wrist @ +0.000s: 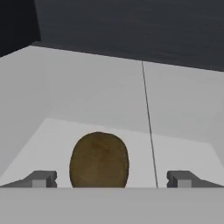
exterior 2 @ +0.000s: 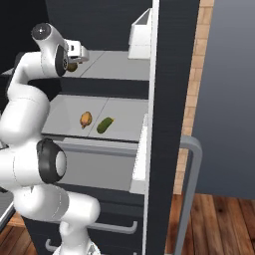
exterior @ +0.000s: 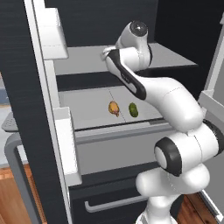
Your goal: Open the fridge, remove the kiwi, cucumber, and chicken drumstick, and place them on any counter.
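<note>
The gripper [wrist: 109, 179] stands fully open and empty, its tips either side of the kiwi [wrist: 99, 160] on the fridge's [exterior 2: 169, 74] upper shelf, though the fruit sits nearer one tip, so an uneven close could likely roll it toward the back wall. Withdrawal room looks tight between both open doors. On the shelf below, the chicken drumstick [exterior: 113, 108] and cucumber [exterior: 133, 109] lie side by side mid-shelf, short of its front edge.

Two cameras behind the arm, one each side, both look down into the open fridge [exterior: 131, 78]. A third, on the hand, peers close along an inner shelf.
</note>
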Available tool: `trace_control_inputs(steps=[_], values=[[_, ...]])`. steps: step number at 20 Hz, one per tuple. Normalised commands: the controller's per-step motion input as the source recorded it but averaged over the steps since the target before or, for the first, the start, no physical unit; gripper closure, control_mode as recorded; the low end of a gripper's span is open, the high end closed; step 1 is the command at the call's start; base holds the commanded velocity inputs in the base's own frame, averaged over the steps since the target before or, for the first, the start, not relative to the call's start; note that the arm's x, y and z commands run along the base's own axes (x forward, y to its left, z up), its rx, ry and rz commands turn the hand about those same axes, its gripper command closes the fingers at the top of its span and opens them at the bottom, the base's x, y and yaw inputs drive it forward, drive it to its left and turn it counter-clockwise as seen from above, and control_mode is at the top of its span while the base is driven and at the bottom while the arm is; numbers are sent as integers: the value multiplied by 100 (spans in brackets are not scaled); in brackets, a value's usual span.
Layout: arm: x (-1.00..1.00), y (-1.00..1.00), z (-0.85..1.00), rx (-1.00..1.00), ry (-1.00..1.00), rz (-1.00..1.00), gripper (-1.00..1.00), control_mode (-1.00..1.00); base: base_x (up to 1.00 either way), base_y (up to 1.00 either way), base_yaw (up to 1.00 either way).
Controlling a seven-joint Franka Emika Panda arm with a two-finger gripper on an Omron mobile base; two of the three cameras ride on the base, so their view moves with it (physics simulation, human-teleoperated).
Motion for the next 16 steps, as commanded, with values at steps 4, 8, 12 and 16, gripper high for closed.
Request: trace_control_inputs(steps=[4, 8, 12, 16], values=[[73, 13, -5, 1, 0, -1, -100, -100, 0, 0, 0], [68, 7, -8, 0, 2, -2, -100, -100, 0, 0, 0], [25, 0, -23, 0, 4, -4, -100, -100, 0, 0, 0], [-2, -3, -42, 1, 11, -8, -100, -100, 0, 0, 0]])
